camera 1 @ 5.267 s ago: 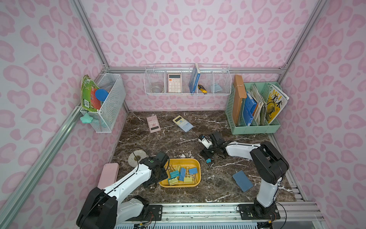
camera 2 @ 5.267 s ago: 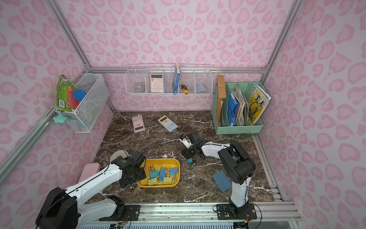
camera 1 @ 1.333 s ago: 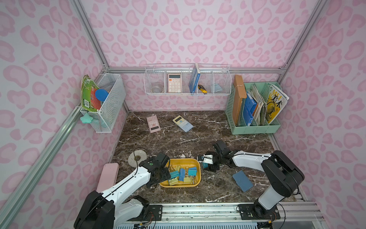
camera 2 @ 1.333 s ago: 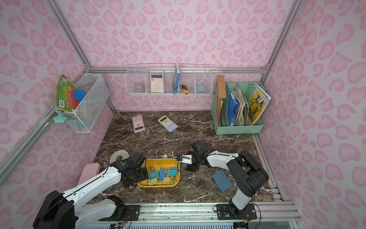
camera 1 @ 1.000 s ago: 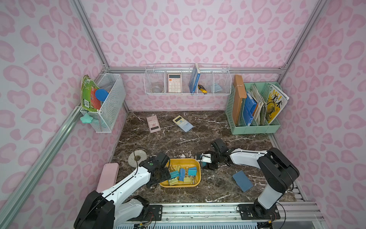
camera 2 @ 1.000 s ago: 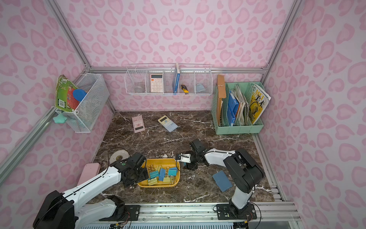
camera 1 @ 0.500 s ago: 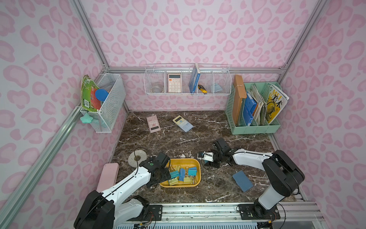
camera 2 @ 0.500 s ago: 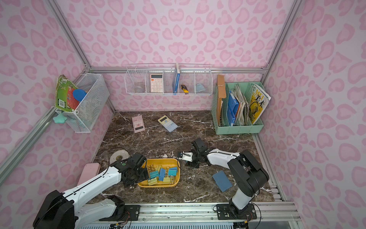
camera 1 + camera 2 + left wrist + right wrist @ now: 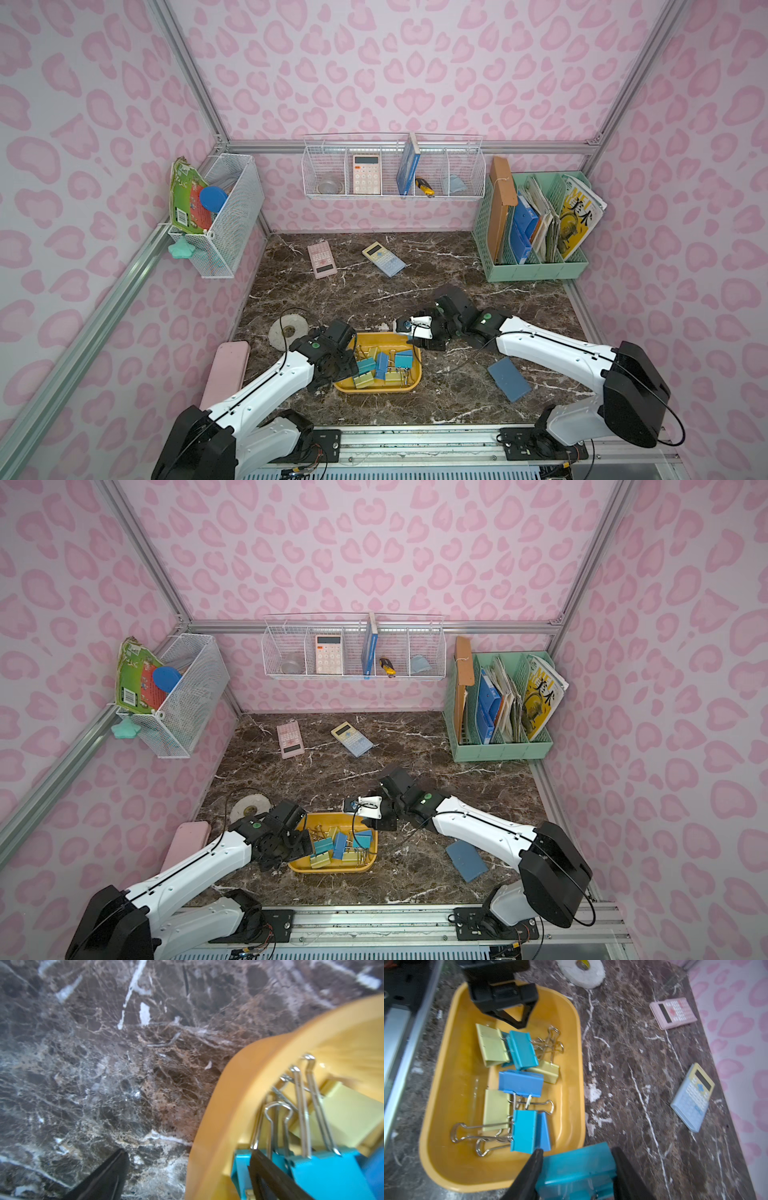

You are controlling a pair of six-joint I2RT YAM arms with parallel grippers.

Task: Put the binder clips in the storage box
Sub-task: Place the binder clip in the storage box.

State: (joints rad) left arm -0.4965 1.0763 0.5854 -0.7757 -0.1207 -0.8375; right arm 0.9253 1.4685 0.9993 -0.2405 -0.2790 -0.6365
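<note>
clip [image 9: 579, 1167], teal folded metal, pinched in right gripper [image 9: 576, 1153]

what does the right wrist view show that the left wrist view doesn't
Only the right wrist view: a teal clip held in the right tool, the whole storage box, the pink calculator, the blue calculator and the tape roll.
Only the left wrist view: the open left tool up close, one finger outside the box's rim over the marble table, one inside it.
Both: the box, binder clips lying in it, the marble, the left tool.
</note>
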